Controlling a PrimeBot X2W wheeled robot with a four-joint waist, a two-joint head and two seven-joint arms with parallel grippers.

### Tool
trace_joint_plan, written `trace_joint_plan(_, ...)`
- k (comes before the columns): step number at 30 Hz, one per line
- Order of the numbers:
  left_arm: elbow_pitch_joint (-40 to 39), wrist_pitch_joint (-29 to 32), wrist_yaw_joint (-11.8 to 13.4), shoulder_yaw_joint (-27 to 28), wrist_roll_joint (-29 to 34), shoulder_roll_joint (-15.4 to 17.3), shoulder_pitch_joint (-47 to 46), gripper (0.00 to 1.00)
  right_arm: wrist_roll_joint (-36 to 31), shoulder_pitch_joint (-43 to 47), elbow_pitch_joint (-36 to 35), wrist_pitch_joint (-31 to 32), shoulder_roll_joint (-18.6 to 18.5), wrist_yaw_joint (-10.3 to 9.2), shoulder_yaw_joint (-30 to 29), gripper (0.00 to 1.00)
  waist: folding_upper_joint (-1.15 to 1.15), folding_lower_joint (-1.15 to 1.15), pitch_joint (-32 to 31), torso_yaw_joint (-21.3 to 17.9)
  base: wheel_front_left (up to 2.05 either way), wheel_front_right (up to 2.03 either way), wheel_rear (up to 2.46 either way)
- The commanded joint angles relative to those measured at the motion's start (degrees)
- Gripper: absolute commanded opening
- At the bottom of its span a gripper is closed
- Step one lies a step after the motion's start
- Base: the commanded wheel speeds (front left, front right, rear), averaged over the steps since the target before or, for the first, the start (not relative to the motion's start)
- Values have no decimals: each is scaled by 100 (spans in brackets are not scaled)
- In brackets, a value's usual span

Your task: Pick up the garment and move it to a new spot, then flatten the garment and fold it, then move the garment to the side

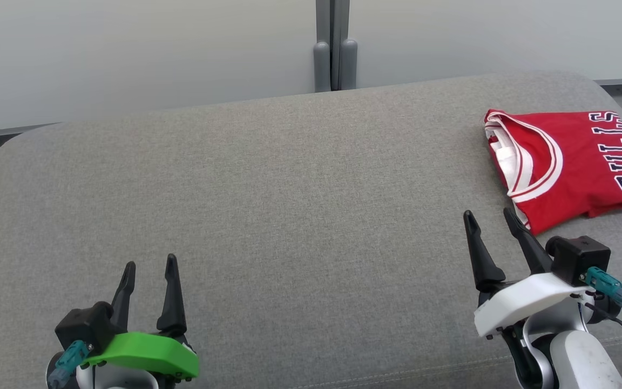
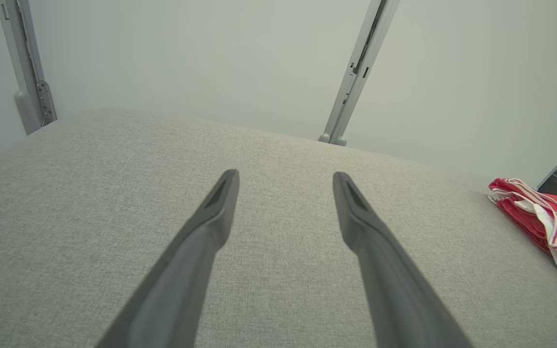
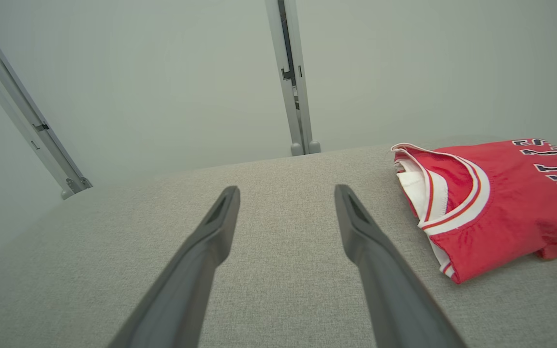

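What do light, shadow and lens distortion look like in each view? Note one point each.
Head view: soft, even light, no glare; lettering on the red jersey reads sharply. Left wrist view: wide-angle bending curves the grey surface at its far edge; the posts lean. Right wrist view: faint shadow under the jersey's near edge.

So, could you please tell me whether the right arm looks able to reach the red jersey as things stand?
Probably yes. The right gripper hovers open just short of the red jersey, with only bare grey cushion between them and nothing lying across the way.
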Motion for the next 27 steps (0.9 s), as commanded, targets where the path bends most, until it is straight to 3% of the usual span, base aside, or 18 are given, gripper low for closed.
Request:
trace_joint_plan(1,19,-22,-27,10,-18,5,20,100,-2,57,8,-29,-11,-2,-6,100,0,0,-3,-6,0,0,0)
trace_joint_plan(25,190,-6,39,-18,-54,43,-76,100,-12,-12,105,-10,16,-2,-93,100,0,0,38,100,0,0,0)
trace_joint_plan(26,191,3,44,-20,-70,34,-81,0,-10,-17,106,-11,16,-2,-91,0,0,0,42,104,0,0,0)
trace_joint_plan(27,203,8,21,-16,-64,10,-9,0,-34,-3,115,1,26,0,-79,0,0,0,40,103,0,0,0)
